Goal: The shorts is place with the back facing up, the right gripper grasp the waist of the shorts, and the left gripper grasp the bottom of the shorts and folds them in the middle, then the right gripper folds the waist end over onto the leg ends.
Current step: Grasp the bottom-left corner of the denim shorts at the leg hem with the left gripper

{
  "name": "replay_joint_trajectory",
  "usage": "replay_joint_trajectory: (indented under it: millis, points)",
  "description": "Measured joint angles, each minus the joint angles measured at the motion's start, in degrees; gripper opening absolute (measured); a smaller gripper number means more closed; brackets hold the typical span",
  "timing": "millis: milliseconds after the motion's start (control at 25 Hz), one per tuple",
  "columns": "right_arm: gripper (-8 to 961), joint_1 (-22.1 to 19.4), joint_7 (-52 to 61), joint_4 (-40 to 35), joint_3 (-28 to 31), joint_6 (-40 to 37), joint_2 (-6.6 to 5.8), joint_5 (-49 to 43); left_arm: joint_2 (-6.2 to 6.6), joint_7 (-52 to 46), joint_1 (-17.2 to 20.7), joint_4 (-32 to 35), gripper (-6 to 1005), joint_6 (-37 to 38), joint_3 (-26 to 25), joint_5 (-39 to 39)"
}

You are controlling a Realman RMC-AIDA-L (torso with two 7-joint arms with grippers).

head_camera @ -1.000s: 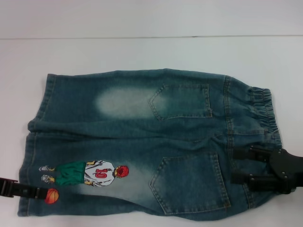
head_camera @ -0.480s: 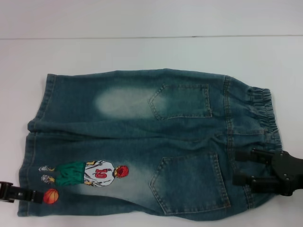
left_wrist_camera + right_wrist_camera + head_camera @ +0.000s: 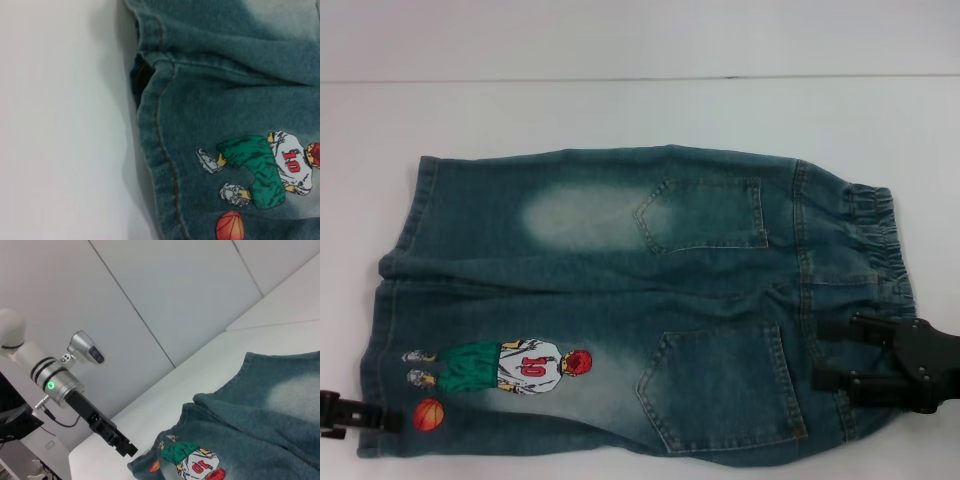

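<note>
shorts (image 3: 620, 300): soft, limp denim, flat on table (image 3: 640, 110) | right tool (image 3: 835, 352): spread open over waist (image 3: 875, 240), holds nothing | left tool (image 3: 360, 413): beside leg ends (image 3: 395, 300), opening cannot tell

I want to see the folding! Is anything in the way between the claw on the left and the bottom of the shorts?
Nothing visible. The left gripper sits at the leg ends of the shorts, with only bare table beside it.

white table (image 3: 620, 110), pale panelled wall (image 3: 165, 290) behind, dark seams between panels
</note>
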Motion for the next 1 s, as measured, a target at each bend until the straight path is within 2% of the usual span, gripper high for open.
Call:
replay_joint_trajectory:
  millis: [440,1000]
  points:
    - [943,0.0,0.0,0.0,0.0,0.1,0.01,0.0,-0.01,0.3,-0.2,-1.9,963,-1.8,0.5,0.8]
    - [944,0.1,0.0,0.0,0.0,0.2,0.01,0.0,-0.68,0.6,-0.9,-2.1,964,-0.4,1.2,0.2]
